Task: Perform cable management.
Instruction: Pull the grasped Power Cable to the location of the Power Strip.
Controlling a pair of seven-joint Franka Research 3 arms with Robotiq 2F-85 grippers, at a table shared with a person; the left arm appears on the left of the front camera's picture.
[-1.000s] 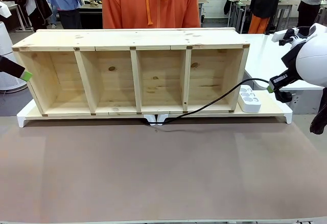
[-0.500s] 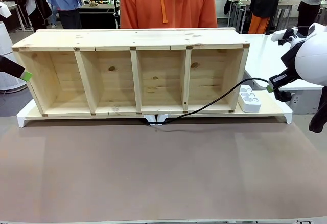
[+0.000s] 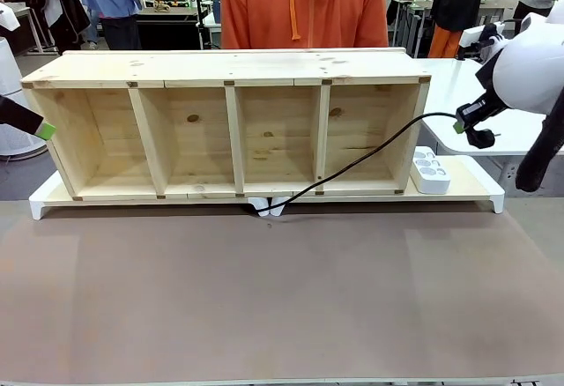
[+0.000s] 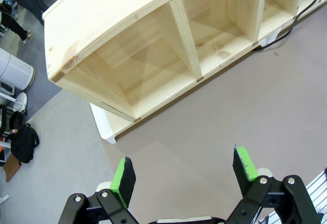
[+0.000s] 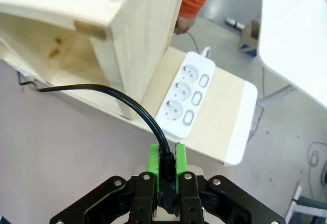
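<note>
Our right pincer (image 5: 166, 155) clamps the cable (image 5: 144, 115), which slopes down leftward to the shelf (image 3: 229, 67) foot; left pincer (image 4: 185, 170) gapes.

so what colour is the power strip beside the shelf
White; the power strip shows best in the right wrist view.

Tip of the cable (image 5: 122, 97) buried inside right claw (image 5: 167, 153); left claw (image 3: 40, 128) cropped by front view's edge.

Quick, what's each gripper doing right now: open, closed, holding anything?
Left gripper: open, holding nothing.
Right gripper: closed on the cable.
</note>
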